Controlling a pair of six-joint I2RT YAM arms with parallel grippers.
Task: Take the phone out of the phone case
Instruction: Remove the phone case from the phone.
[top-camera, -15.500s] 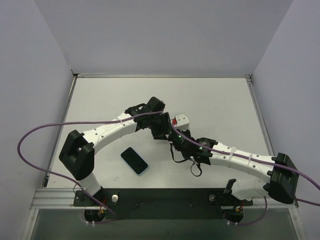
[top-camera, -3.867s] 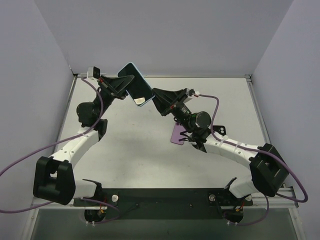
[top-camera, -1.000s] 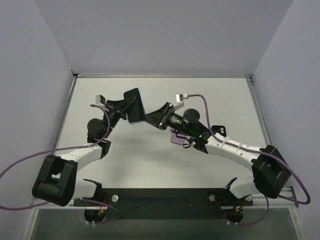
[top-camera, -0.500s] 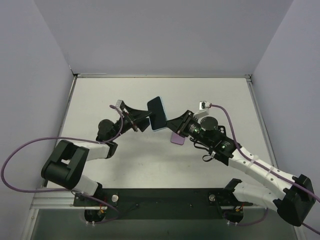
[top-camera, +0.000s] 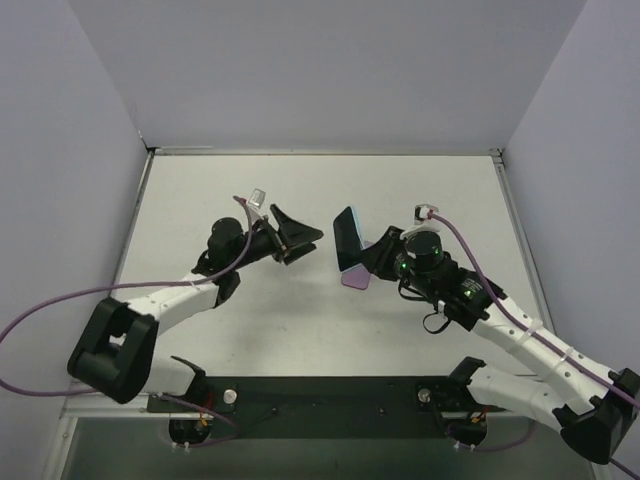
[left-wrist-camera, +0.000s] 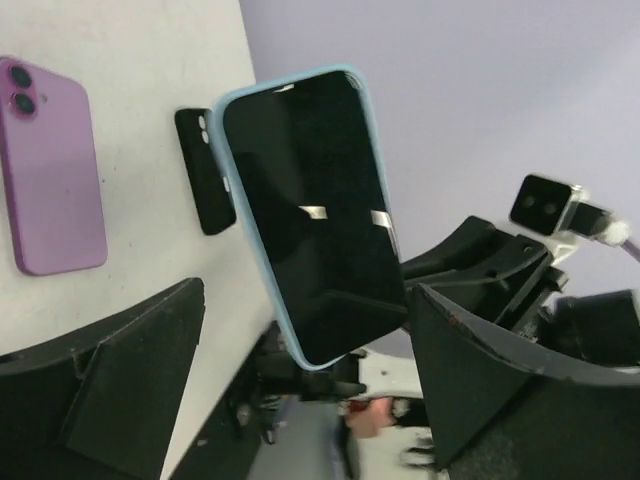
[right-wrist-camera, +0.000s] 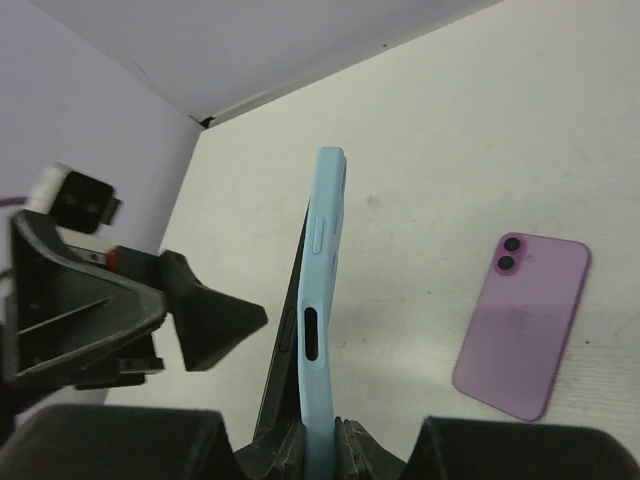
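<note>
My right gripper (right-wrist-camera: 312, 440) clamped on the lower end of the blue-cased phone (right-wrist-camera: 322, 270), phone upright on edge, my left gripper (top-camera: 300, 240) jaws spread wide, facing its screen without touching, purple phone (top-camera: 356, 277) flat beneath the right jaws.

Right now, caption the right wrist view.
Right gripper clamps the blue-cased phone edge-on; purple phone lies flat on table.

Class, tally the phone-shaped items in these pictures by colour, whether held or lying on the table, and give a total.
Light blue: 1, the light blue cased phone, held up off the table
Purple: 1, the purple phone, lying on the table
Black: 1, the black phone-shaped item, lying beside the purple one
Total: 3
</note>
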